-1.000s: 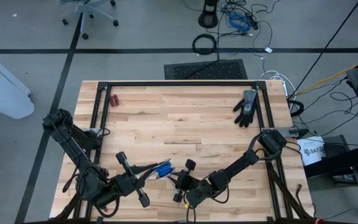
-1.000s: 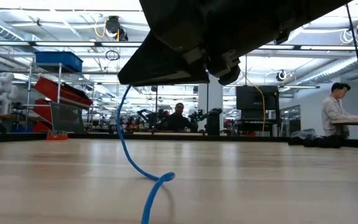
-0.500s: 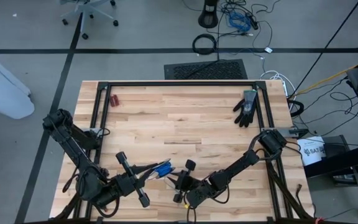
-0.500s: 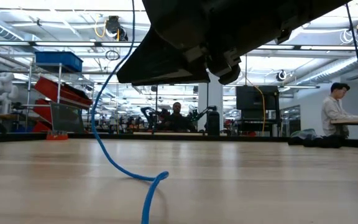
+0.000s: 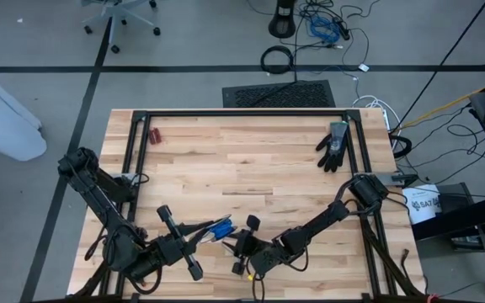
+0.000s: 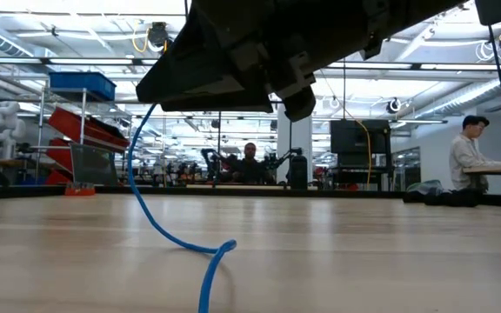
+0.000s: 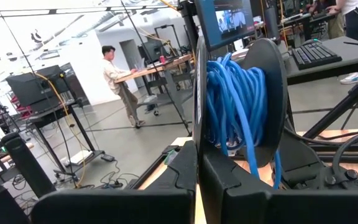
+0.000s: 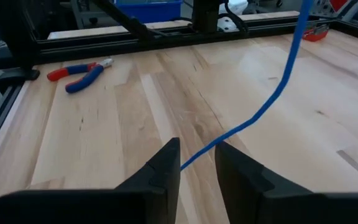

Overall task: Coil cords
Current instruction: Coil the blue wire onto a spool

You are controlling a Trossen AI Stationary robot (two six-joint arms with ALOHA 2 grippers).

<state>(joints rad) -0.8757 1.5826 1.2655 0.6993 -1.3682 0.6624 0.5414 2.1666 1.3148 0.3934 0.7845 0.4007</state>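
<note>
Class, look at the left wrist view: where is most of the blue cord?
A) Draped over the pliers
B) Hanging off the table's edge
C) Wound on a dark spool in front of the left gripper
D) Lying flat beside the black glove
C: the blue cord is bundled in many turns between the two discs of the dark spool, just past the left gripper.

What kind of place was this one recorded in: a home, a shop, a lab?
Most likely a robotics lab or workshop. A wooden table stands on a floor strewn with cables, other robot arms stand in the background, and a person works at a desk.
</note>
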